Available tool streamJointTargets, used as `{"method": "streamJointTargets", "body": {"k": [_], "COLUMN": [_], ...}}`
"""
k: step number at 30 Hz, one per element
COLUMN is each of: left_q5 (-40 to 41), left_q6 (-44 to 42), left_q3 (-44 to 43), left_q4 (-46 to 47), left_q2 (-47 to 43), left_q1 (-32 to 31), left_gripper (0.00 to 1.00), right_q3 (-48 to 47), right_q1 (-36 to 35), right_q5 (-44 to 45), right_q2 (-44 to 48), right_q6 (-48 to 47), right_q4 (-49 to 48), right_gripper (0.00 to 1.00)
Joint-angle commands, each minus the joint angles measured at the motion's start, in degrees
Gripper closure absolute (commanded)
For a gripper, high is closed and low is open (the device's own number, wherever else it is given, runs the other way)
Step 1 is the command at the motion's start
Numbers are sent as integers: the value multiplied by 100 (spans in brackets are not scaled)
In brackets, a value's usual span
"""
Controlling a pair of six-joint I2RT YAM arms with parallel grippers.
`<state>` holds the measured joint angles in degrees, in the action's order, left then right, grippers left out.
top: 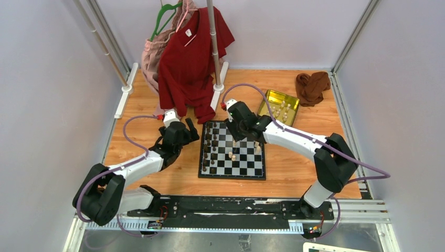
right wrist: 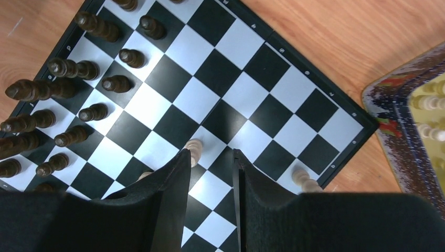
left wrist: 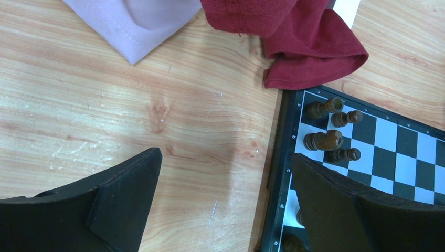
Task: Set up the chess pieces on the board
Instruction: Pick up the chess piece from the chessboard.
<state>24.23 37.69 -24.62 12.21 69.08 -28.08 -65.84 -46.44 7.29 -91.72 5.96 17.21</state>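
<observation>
The board [top: 232, 157] lies at the table's middle, black and white checks inside a black border. Dark chess pieces [top: 210, 147] fill its two left columns, and show as well in the right wrist view [right wrist: 78, 94] and the left wrist view [left wrist: 325, 126]. A few cream pieces stand on the board [top: 231, 155]. My right gripper [right wrist: 211, 157] hovers over the board, open, only squares between its fingers; one cream piece [right wrist: 195, 149] stands just beside its left finger, another [right wrist: 307, 181] near the board's edge. My left gripper [left wrist: 225, 163] is wide open over bare wood beside the board's left edge [left wrist: 278, 173].
A gold tin [top: 281, 105] holding several cream pieces sits just beyond the board's far right corner. A brown cloth [top: 312, 86] lies behind it. A red shirt [top: 194, 58] and a pink garment [top: 155, 52] hang from a rack; the shirt's hem [left wrist: 309, 42] touches the table near the board's far left corner.
</observation>
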Motion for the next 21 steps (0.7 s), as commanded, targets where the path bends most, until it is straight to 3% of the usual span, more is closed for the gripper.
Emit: {"method": "streamJointTargets", "body": {"k": [1, 21], "left_q5": [143, 161], "left_q6": [-16, -55], "left_q3": [53, 19], "left_q4": [159, 159], "left_q2": [-126, -98], "left_q1": [48, 48], "left_gripper": [0, 0], "right_q3": [-130, 45], "right_q1": [-171, -305], "right_q5": [-117, -237], "right_q2": [-149, -497], "right_q6": [-30, 109], "right_q4": [142, 54], "right_gripper": [61, 61]}}
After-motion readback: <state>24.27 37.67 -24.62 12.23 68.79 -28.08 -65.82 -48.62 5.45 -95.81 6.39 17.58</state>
